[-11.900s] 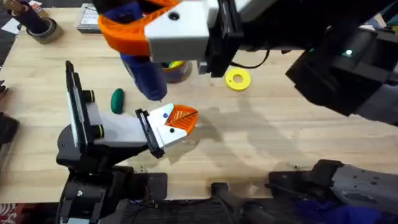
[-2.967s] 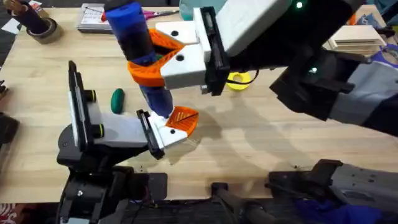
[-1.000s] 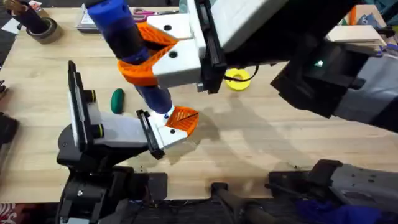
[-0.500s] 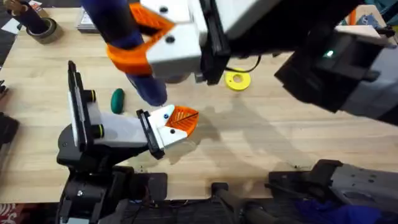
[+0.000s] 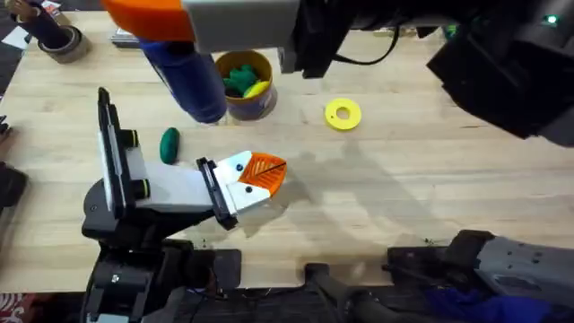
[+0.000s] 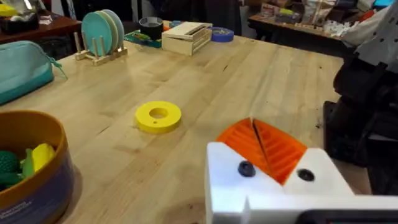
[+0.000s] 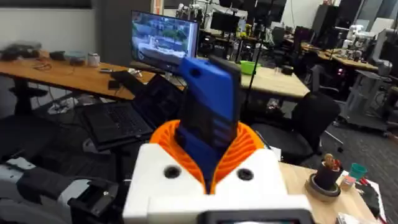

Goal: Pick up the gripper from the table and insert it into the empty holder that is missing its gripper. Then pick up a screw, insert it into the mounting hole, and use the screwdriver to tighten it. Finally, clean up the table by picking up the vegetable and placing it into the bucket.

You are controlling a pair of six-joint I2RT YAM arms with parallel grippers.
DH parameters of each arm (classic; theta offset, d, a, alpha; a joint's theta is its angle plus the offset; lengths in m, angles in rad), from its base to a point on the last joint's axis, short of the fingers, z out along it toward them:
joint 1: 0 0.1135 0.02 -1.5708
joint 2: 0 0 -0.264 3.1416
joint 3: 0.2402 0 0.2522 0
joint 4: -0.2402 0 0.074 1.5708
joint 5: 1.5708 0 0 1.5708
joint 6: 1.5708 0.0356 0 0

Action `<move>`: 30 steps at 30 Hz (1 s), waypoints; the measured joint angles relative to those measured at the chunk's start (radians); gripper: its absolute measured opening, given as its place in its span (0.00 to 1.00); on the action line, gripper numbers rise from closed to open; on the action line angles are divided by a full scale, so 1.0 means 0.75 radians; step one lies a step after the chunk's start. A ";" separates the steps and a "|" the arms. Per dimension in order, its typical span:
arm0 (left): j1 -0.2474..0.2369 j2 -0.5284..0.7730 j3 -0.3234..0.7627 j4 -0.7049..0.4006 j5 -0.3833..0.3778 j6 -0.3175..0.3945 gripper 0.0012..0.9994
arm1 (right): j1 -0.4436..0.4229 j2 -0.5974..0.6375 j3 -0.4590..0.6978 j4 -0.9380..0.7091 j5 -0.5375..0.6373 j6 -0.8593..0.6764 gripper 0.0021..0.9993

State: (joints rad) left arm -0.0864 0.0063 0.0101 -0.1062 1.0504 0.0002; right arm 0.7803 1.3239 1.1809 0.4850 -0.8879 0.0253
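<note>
Now that your right gripper (image 7: 208,168) has lifted the screwdriver (image 5: 193,76) off the holder (image 5: 235,184) it was bearing on a second ago, the gripper (image 5: 263,170) sits exposed in its mount. Your right fingers stay clamped on the blue barrel. Your left claw stays shut and still. The vegetable (image 5: 169,144) lies beside the fixture, and the bucket (image 5: 247,85) waits just beyond.

A robotics lab: rows of desks (image 7: 68,74) with monitors (image 7: 165,37), a laptop (image 7: 124,121), office chairs (image 7: 314,124) and other equipment behind a wooden table (image 6: 249,87).
</note>
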 joint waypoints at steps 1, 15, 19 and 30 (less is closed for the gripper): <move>0.000 0.000 0.000 0.000 0.000 0.000 0.01 | 0.000 0.000 0.000 -0.002 0.000 0.000 0.02; 0.000 0.000 0.000 0.000 0.000 0.000 0.01 | 0.012 0.001 -0.016 0.015 0.000 -0.005 0.02; 0.000 0.000 0.000 0.000 0.000 0.001 0.01 | 0.029 0.001 -0.073 0.025 0.000 -0.005 0.02; 0.000 0.000 0.000 0.000 0.000 0.004 0.01 | 0.014 0.000 -0.337 0.318 -0.043 0.084 0.02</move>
State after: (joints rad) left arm -0.0864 0.0063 0.0101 -0.1062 1.0504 0.0029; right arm 0.7911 1.3240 0.9279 0.7233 -0.9204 0.0885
